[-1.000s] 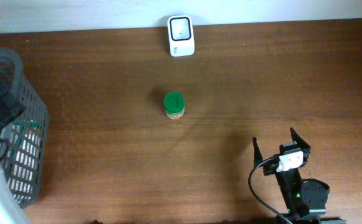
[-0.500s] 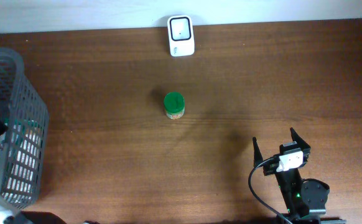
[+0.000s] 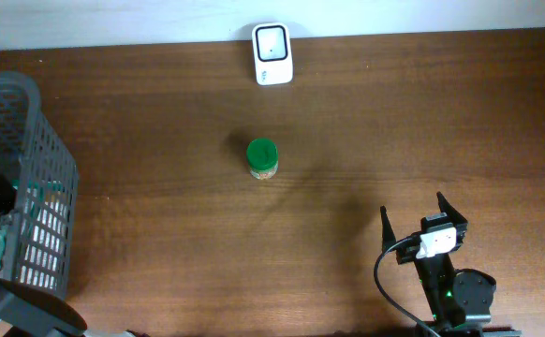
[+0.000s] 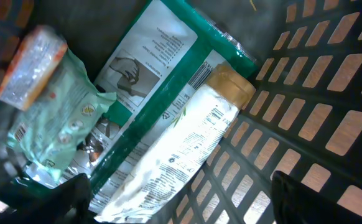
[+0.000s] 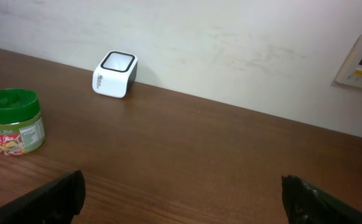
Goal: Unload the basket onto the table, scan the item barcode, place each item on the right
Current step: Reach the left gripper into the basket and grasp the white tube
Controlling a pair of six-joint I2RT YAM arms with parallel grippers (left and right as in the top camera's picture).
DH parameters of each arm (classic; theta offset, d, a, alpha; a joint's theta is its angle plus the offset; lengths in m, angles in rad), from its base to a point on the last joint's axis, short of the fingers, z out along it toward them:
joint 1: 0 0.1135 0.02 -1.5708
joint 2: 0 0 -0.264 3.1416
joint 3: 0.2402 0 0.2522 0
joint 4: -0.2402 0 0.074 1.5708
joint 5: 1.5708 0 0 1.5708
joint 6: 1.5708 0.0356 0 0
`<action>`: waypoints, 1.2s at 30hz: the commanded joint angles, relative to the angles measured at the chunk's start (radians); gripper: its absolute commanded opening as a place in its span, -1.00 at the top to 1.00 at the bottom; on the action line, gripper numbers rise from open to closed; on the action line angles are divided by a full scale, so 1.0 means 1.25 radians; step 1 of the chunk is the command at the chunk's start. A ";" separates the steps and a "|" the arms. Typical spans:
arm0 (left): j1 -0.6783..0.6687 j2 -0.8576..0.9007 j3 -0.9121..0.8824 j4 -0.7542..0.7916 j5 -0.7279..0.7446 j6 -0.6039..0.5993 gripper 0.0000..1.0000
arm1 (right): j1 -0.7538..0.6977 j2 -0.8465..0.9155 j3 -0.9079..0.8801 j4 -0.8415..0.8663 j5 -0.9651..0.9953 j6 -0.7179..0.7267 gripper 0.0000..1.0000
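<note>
Hovering over the grey basket [image 3: 43, 150], left tool [image 4: 180, 194] was spread, empty; white tube [image 4: 187, 149] lay beneath, long axis lower-left to upper-right; right tool [image 3: 411, 223], also spread, sat far off, lower right.

- A white scanner [image 3: 272, 54] stands at the far edge of the brown wooden table [image 3: 422, 112]
- A jar [image 3: 262, 157] with a green lid stands upright near the table's middle, well apart from the scanner
- A grey mesh basket [image 3: 43, 234] sits at the left edge, with packets inside
- The right gripper [image 3: 412, 207] is at the near right, its fingers spread with nothing between them
- Part of the left arm [image 3: 24, 314] shows at the near left corner
</note>
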 commanded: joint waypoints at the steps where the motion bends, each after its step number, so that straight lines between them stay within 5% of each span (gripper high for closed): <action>1: 0.002 0.011 0.000 0.004 -0.008 0.089 -0.83 | 0.006 -0.005 -0.005 -0.004 0.005 0.006 -0.97; 9: 0.002 0.090 -0.050 0.041 -0.018 0.147 -0.57 | 0.006 -0.005 -0.005 -0.004 0.005 0.006 -0.97; 30: 0.002 0.149 -0.246 0.223 -0.017 0.233 -0.33 | 0.006 -0.005 -0.005 -0.004 0.004 0.006 -0.97; 32: 0.002 0.150 -0.263 0.242 -0.016 0.233 -0.10 | 0.006 -0.005 -0.005 -0.004 0.005 0.006 -0.97; 35: 0.002 0.149 -0.262 0.244 -0.008 0.232 0.82 | 0.006 -0.005 -0.005 -0.004 0.005 0.006 -0.97; 36: 0.002 0.149 -0.258 0.244 -0.008 0.232 0.98 | 0.006 -0.005 -0.005 -0.004 0.005 0.006 -0.97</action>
